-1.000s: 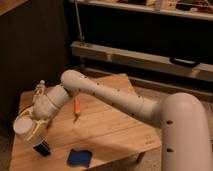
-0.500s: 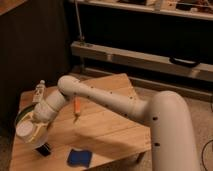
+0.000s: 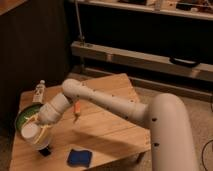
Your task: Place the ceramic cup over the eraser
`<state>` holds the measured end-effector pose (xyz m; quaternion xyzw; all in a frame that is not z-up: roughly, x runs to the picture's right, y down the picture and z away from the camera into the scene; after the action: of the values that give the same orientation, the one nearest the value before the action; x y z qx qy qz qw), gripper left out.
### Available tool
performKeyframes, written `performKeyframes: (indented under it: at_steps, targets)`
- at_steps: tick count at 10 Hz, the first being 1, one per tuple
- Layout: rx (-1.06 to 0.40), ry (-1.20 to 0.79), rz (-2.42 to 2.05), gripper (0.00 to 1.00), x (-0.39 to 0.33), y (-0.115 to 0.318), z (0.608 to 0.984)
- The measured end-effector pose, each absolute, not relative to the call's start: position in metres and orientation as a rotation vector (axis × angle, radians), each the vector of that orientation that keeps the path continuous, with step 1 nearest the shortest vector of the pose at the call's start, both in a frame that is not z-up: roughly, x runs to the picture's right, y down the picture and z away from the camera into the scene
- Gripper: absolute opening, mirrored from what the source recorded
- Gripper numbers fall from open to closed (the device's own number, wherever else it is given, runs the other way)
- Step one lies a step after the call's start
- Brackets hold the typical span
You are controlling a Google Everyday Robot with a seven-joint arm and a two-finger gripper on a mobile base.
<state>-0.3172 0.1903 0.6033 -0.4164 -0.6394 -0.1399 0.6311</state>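
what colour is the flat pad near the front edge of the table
Blue, lying flat on the wooden table: the pad shows in the camera view, right of the gripper holding the ceramic cup.

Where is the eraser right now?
The eraser sits near the table's front-left edge, directly under the shut gripper holding the cup, left of the blue pad.

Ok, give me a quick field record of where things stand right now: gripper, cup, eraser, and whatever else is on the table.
gripper: gripper low over the table's front-left corner, shut on the ceramic cup
ceramic cup: ceramic cup held in front of the green bowl
eraser: eraser just below the cup, partly visible
green bowl: green bowl behind the gripper
white bottle: white bottle upright, far-left corner
blue pad: blue pad flat near front edge
orange item: orange item mid-table
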Motion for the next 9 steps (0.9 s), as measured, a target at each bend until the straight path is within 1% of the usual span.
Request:
performKeyframes:
  at_steps: [1, 2, 5, 6, 7, 8, 9]
  targets:
    - [-0.953, -1.464, -0.335, 0.08, -0.316, 0.194, 0.602]
    - [-0.958, -1.462, -0.350, 0.17, -0.316, 0.198, 0.602]
    - [-0.973, -1.460, -0.375, 0.48, -0.318, 0.208, 0.600]
    - [-0.978, -1.461, -0.379, 0.57, -0.320, 0.210, 0.600]
    - [-0.988, -1.462, -0.382, 0.69, -0.321, 0.213, 0.600]
    - [-0.995, -1.461, -0.381, 0.77, -0.322, 0.214, 0.601]
    - [-1.000, -1.460, -0.380, 0.80, -0.322, 0.215, 0.602]
